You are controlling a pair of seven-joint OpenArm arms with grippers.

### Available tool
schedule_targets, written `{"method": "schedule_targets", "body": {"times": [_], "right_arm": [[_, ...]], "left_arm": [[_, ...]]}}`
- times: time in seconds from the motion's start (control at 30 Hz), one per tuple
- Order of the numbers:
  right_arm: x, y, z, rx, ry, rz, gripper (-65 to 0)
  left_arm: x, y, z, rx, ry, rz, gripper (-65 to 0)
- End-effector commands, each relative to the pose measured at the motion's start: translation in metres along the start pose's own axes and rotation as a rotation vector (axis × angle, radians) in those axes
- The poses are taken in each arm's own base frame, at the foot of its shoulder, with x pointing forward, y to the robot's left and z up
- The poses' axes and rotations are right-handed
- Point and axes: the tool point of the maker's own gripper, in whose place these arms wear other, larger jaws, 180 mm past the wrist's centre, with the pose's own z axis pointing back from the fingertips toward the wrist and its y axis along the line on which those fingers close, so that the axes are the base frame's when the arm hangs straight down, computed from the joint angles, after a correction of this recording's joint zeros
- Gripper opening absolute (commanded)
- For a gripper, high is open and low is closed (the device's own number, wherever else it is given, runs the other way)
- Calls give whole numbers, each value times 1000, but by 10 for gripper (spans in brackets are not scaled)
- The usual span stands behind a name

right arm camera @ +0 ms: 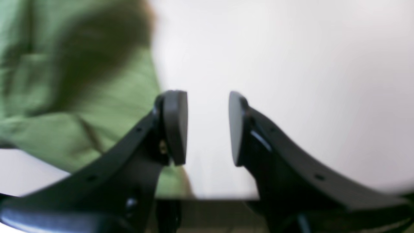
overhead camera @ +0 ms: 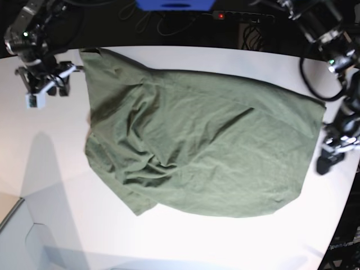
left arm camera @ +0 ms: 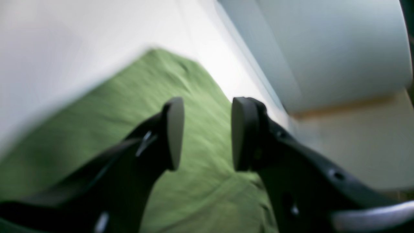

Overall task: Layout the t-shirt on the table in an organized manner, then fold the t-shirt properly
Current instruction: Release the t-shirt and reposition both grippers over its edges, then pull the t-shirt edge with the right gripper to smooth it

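Note:
The olive-green t-shirt (overhead camera: 197, 140) lies spread and wrinkled across the middle of the white table (overhead camera: 50, 169), with creases bunched on its left half. My right gripper (overhead camera: 46, 84) hovers at the shirt's far-left corner. In the right wrist view this right gripper (right arm camera: 207, 127) is open over bare table (right arm camera: 291, 64), with the t-shirt (right arm camera: 64, 81) just to its left. My left gripper (overhead camera: 333, 154) sits at the shirt's right edge. In the left wrist view the left gripper (left arm camera: 205, 134) is open above the t-shirt (left arm camera: 123, 106), with nothing between its fingers.
A blue object (overhead camera: 174, 4) and a black strip with a red light (overhead camera: 220, 16) lie beyond the table's far edge, among cables. The table's curved edge runs along the lower left (overhead camera: 17, 208) and lower right. A pale wall or panel (left arm camera: 339, 48) rises past the table edge.

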Motion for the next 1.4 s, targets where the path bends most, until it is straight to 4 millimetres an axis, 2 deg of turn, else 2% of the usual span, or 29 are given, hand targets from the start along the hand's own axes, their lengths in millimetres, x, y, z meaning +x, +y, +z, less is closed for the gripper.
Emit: {"method": "schedule_targets", "body": {"times": [0.0,0.13,0.27,0.43,0.5,0.6,0.7,0.8,0.97,1.03,1.1,1.17,1.3,1.37], "right_arm": [[11,11,-1,34,-39,28,-433],[14,47,-10,134,-35,70,-433],[15,72,-14,202,-33,97,-433],[1,84,-22,245,9,92,-433],[-12,84,-27,253,45,76,-434],[-40,79,-34,260,123,61,-465],[-61,79,-36,268,180,42,-562],[-79,79,-34,273,225,28,-650],[-103,81,-24,286,286,48,-650],[-114,90,-19,326,324,103,-650],[-122,101,-11,368,343,155,-650],[-118,112,1,400,326,216,-650],[-89,133,25,457,238,350,-650],[-81,131,24,457,216,376,-650]], "left_arm": [[0,-11,-12,-44,11,41,-411],[-48,-1,-64,-27,135,174,-412],[-86,10,-105,34,190,193,-412],[-100,6,-124,57,166,65,-412],[-98,13,-126,78,143,11,-412],[-88,46,-122,164,100,-65,-412],[-74,78,-115,247,60,-139,-412],[-60,94,-109,288,37,-187,-412],[-45,114,-94,329,20,-191,-412],[-42,122,-86,344,4,-174,-412],[-42,125,-77,341,-8,-171,-412],[-38,114,-71,310,-27,-186,-412],[-31,83,-68,230,-58,-227,-412],[-28,69,-67,195,-72,-242,-412]]}}
